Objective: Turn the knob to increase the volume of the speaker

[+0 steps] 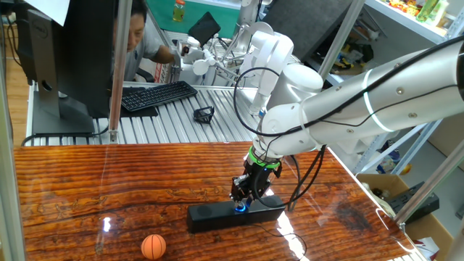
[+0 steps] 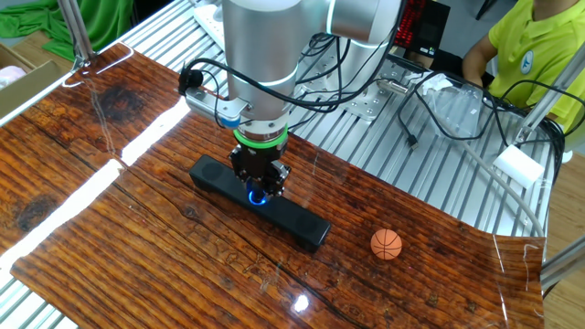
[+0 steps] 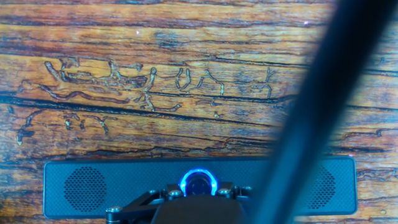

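The speaker [image 3: 87,186] (long, black, mesh-fronted) lay at lower centre on the wooden surface [image 2: 110,228]. Its knob [image 3: 199,182] glowed blue beneath the end effector [image 2: 259,189]; grip state indeterminate.

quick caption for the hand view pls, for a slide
Hand view: gripper poised straight down over the blue-lit knob at the centre of the black speaker on the wooden table.
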Motion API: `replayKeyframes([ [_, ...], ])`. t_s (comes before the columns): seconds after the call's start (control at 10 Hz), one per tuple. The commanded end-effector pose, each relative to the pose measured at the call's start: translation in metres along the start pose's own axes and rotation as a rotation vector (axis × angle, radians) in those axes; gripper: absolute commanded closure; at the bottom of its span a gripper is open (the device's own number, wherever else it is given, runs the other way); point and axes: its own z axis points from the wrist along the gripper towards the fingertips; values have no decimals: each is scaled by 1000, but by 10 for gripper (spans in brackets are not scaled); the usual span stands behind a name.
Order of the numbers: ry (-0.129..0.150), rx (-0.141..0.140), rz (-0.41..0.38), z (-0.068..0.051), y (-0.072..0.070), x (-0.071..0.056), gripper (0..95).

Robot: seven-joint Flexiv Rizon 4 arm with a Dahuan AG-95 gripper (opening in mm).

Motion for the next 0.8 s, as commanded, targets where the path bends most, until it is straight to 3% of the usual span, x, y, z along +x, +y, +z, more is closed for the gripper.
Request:
replayKeyframes([
  [0.1, -1, -1, 0, 1, 0, -1, 570],
  [0.8, 1, -2, 3, 1, 1, -3, 570],
])
